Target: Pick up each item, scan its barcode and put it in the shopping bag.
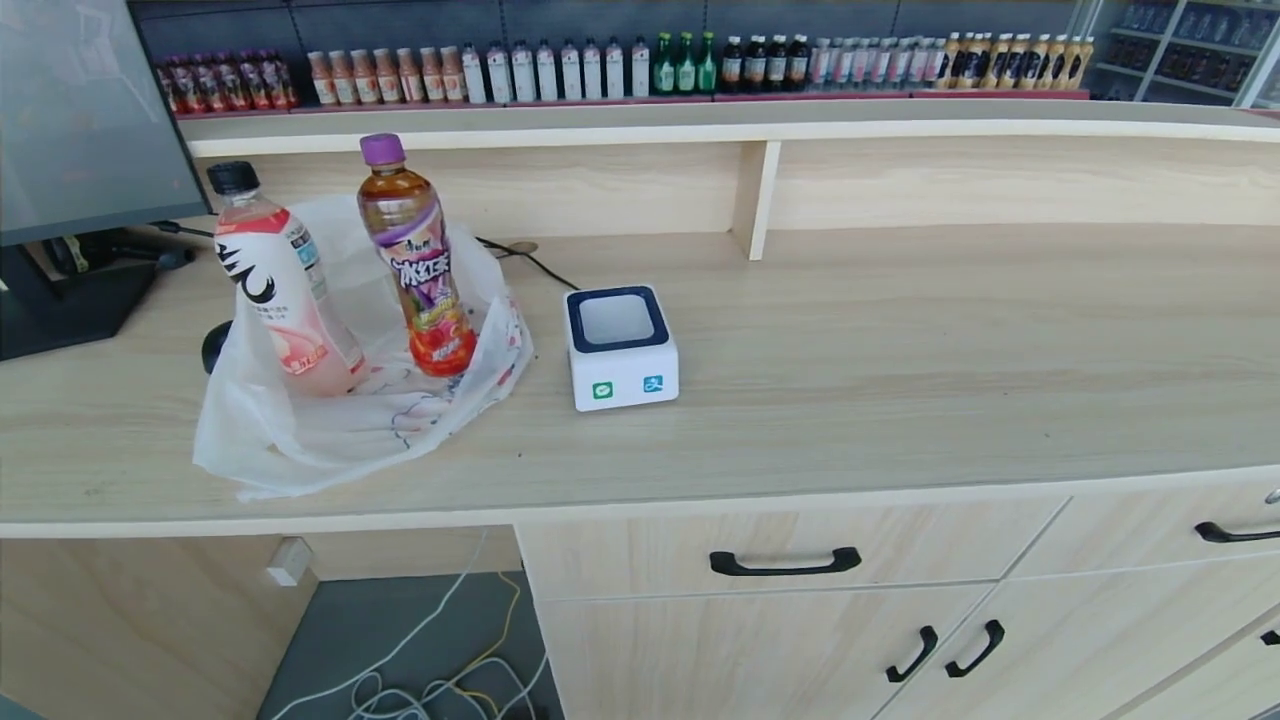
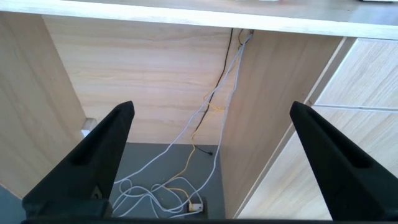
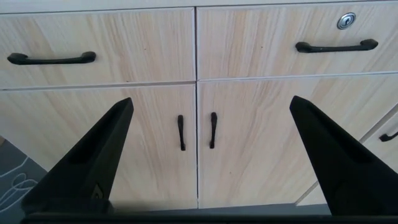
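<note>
Pink bottle (image 1: pixel 275 285) and purple-capped bottle (image 1: pixel 418 265) upright inside shopping bag (image 1: pixel 300 440) near left end of worktop (image 1: pixel 900 350); scanner (image 1: pixel 620 345) just beside, toward centre. Left gripper (image 2: pixel 211 109), right gripper (image 3: pixel 211 102) spread wide, empty, below worktop's front edge. Appears complete; raise arms only well clear of bag

Light wooden counter (image 1: pixel 900 330): white barcode scanner (image 1: pixel 620 345); plastic shopping bag (image 1: pixel 330 430) just left of scanner; black monitor stand (image 1: pixel 60 300) farther left.
</note>
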Tool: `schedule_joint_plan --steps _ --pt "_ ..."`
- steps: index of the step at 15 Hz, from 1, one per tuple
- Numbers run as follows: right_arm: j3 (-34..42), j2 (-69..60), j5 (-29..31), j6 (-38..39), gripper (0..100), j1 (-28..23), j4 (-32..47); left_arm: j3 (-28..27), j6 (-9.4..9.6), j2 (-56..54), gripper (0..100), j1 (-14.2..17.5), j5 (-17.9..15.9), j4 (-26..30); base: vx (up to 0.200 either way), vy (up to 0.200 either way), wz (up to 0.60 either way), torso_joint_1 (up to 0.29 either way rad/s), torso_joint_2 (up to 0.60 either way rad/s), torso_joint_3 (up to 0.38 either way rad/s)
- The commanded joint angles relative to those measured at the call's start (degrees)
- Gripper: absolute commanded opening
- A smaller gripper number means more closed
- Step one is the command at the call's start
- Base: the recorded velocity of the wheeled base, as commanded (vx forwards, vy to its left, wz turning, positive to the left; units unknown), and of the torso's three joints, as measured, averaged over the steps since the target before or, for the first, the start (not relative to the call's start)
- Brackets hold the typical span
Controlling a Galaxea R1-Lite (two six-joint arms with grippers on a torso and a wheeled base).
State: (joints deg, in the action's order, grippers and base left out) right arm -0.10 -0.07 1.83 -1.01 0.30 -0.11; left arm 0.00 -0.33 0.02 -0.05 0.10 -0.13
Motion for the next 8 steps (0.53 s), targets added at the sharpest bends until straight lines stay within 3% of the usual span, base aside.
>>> schedule_joint_plan --steps 1,8 --pt "0.0 0.1 0.0 -0.1 100 0.0 0.0 0.0 -0.02 0.0 100 0.0 0.0 0.0 0.000 0.000 0.00 0.000 0.00 0.000" --pt "0.0 0.1 0.0 -0.2 100 0.0 0.0 0.0 0.42 0.0 100 0.0 0.0 0.0 0.000 0.000 0.00 0.000 0.00 0.000"
